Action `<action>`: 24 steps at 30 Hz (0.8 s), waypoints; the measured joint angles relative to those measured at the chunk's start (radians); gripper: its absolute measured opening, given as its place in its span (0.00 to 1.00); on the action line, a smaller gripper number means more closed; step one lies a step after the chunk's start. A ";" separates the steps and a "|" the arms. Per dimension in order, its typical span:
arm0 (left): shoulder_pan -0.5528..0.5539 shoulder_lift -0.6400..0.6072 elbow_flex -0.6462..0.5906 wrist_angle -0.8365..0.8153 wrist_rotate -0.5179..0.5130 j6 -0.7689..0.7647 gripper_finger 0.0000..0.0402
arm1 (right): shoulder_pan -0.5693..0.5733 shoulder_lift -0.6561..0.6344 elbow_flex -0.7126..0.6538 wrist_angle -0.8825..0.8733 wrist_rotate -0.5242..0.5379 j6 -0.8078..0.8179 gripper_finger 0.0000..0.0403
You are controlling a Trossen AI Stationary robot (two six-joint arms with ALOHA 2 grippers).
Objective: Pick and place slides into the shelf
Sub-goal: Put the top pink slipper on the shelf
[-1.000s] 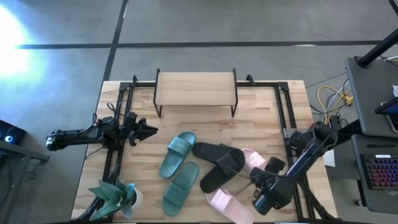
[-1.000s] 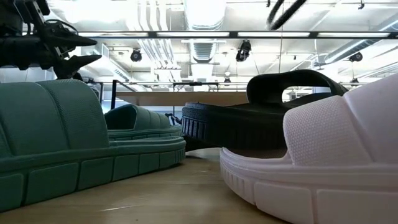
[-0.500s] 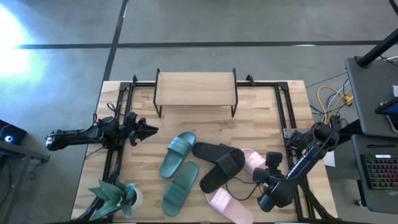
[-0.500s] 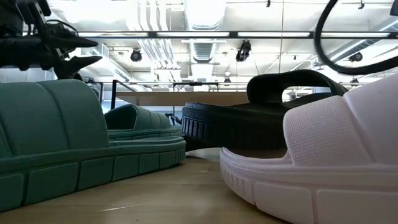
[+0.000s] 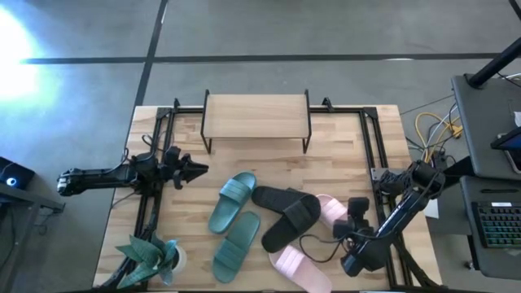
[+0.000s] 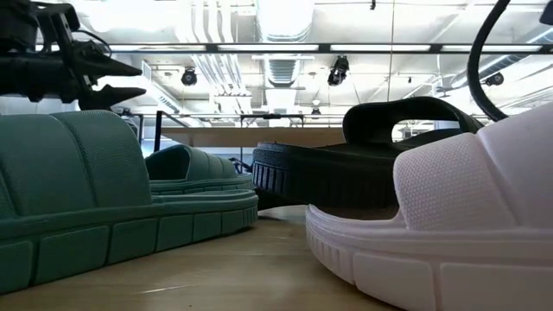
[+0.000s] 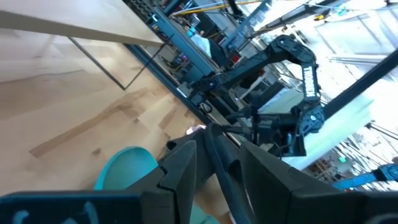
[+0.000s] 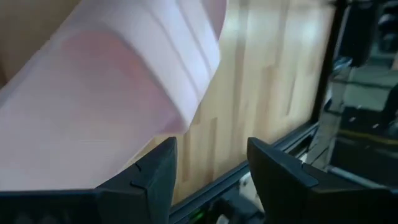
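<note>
Six slides lie sole-down mid-table: a teal-green pair (image 5: 232,202) (image 5: 236,244), a black pair (image 5: 281,199) (image 5: 286,226) overlapping, and a light pink pair (image 5: 332,210) (image 5: 297,267). The shelf (image 5: 256,116) stands on its thin black legs at the far edge. My left gripper (image 5: 194,171) (image 7: 216,149) is open and hovers left of the teal slides, pointing toward them. My right gripper (image 5: 350,216) (image 8: 211,149) is open, low at the right, with the pink slide (image 8: 106,93) just ahead of its fingers.
A teal-green potted plant (image 5: 151,256) stands at the near left corner. A black metal frame (image 5: 376,155) runs along the table's sides. Bare wood lies between the shelf and the slides. Cables and a keyboard (image 5: 496,224) sit off the table's right edge.
My right arm has shifted a little toward the table's far edge, and its cable has swung right in the low view. The slides have stayed put.
</note>
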 joint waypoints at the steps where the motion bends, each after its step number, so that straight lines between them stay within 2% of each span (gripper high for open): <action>1: 0.000 0.002 0.000 0.001 -0.005 -0.005 0.28 | 0.000 0.000 0.000 0.002 0.019 -0.013 0.47; 10: 0.000 0.009 0.000 0.033 -0.013 -0.051 0.28 | -0.005 -0.059 0.020 0.117 0.130 -0.150 0.51; 13: 0.000 0.009 0.000 0.027 -0.030 -0.051 0.28 | -0.005 -0.078 0.003 0.164 0.117 -0.170 0.52; 18: 0.000 0.019 0.000 0.026 -0.034 -0.050 0.28 | -0.004 -0.081 -0.050 0.222 0.032 -0.185 0.52; 24: 0.000 0.032 0.000 0.026 -0.034 -0.050 0.28 | -0.019 -0.081 -0.112 0.317 0.050 -0.333 0.52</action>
